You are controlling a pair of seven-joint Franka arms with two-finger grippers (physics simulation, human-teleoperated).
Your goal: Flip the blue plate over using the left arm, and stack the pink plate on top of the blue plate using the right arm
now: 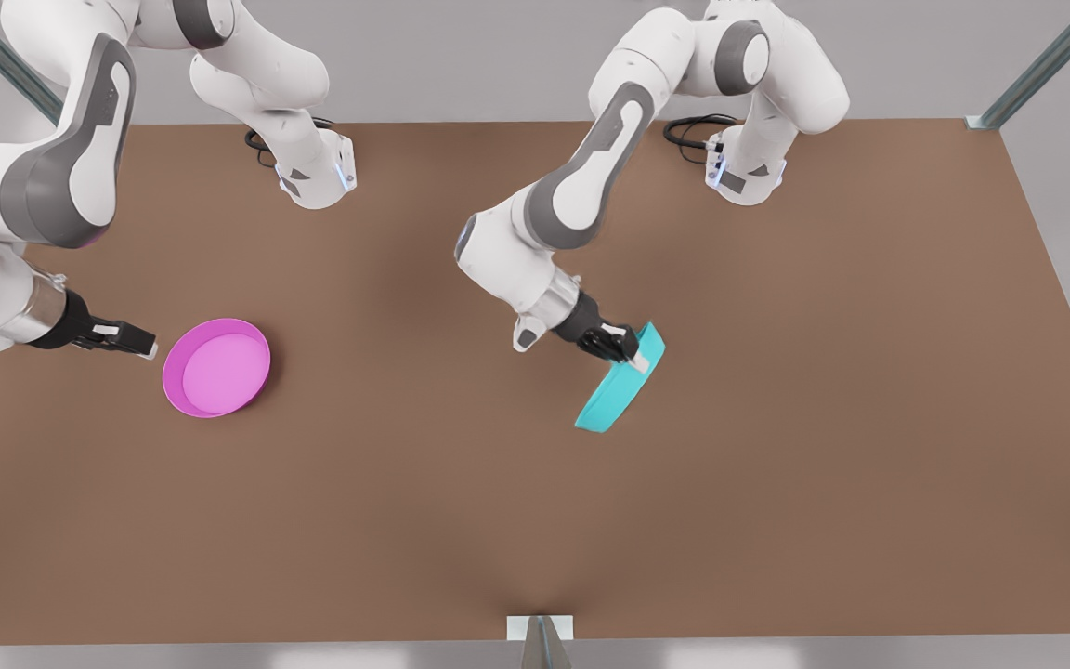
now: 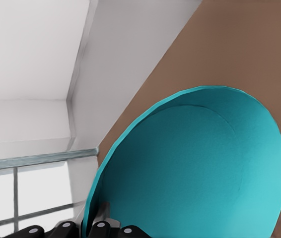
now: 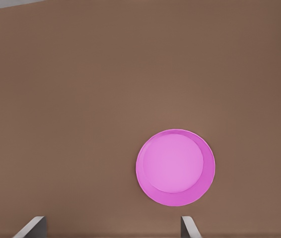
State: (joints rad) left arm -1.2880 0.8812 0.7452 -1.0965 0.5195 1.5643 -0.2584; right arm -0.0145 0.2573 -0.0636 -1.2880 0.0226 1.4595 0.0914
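The blue plate (image 1: 619,390) is tilted steeply on edge right of the table's middle in the front view. My left gripper (image 1: 632,358) is shut on its upper rim. In the left wrist view the blue plate (image 2: 195,168) looms large, with the rim pinched in the left gripper (image 2: 95,229). The pink plate (image 1: 216,367) lies flat, open side up, at the front view's left. My right gripper (image 1: 131,341) hovers just beside it, open and apart from it. The right wrist view looks down on the pink plate (image 3: 175,167) past the spread fingertips (image 3: 189,225).
Everything rests on a brown table (image 1: 776,465). Both arm bases (image 1: 317,177) (image 1: 744,172) stand at its far edge with cables. A small metal bracket (image 1: 541,629) sits at the near edge, and frame posts (image 1: 1037,74) rise at the far corners.
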